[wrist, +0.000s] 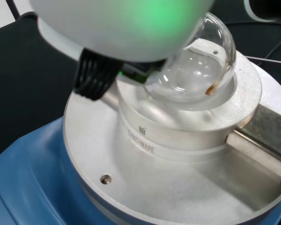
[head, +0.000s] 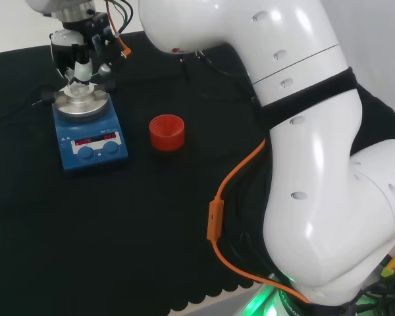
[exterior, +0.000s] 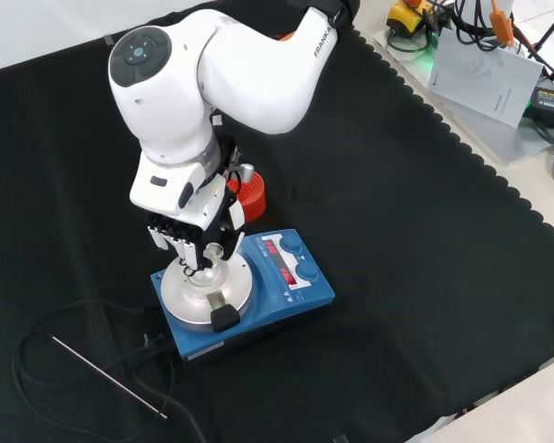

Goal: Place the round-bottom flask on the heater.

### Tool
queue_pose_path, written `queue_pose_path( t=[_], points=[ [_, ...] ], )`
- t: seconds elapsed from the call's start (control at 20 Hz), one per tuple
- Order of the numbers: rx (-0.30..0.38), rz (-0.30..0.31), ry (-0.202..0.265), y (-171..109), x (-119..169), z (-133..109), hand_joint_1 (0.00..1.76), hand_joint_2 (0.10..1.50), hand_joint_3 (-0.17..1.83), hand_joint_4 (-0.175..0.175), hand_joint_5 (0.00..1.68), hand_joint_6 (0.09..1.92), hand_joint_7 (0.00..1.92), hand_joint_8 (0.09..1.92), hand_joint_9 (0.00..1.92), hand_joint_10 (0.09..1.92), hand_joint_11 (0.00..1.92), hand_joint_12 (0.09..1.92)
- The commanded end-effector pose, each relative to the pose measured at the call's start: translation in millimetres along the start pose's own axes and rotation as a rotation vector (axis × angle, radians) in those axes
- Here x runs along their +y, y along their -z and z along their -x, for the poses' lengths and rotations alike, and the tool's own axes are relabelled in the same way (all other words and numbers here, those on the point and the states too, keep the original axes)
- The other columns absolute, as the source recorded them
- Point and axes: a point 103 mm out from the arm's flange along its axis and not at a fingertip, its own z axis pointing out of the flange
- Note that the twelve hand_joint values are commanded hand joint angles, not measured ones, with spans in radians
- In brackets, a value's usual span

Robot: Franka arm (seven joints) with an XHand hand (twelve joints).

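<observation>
Hand (exterior: 192, 238) holds flask (wrist: 196, 65) just above heater (exterior: 258, 295).

Black cloth (exterior: 425, 240) across the bench, scalloped at its edge. Under the black and white hand (exterior: 192, 242) sits the heater (exterior: 300, 293): blue body, silver-grey round plate, red digits glowing on a dark display, blue knobs. The flask (wrist: 196, 65) at the hand is clear glass, catching pale reflections. Just beside the hand, a red ribbed ring (head: 166, 132). The arm (head: 316, 164) is glossy white with a black band, and an orange cable (head: 234, 181) runs along it. Green light glows by the palm in the wrist view.
</observation>
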Motion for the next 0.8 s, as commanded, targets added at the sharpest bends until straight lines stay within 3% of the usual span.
queue_pose_path(
  t=[0.05,0.8],
  points=[
    [-0.005,-0.008,0.004,-4.4,-0.4,-1.0,1.34,0.41,1.08,-0.175,1.25,0.75,1.45,0.78,1.68,0.55,1.44,0.95],
    [-0.003,-0.011,0.010,-9.9,-1.7,5.5,1.34,0.41,1.08,-0.175,1.25,0.75,1.45,0.78,1.68,0.55,1.43,0.95]
  ],
)
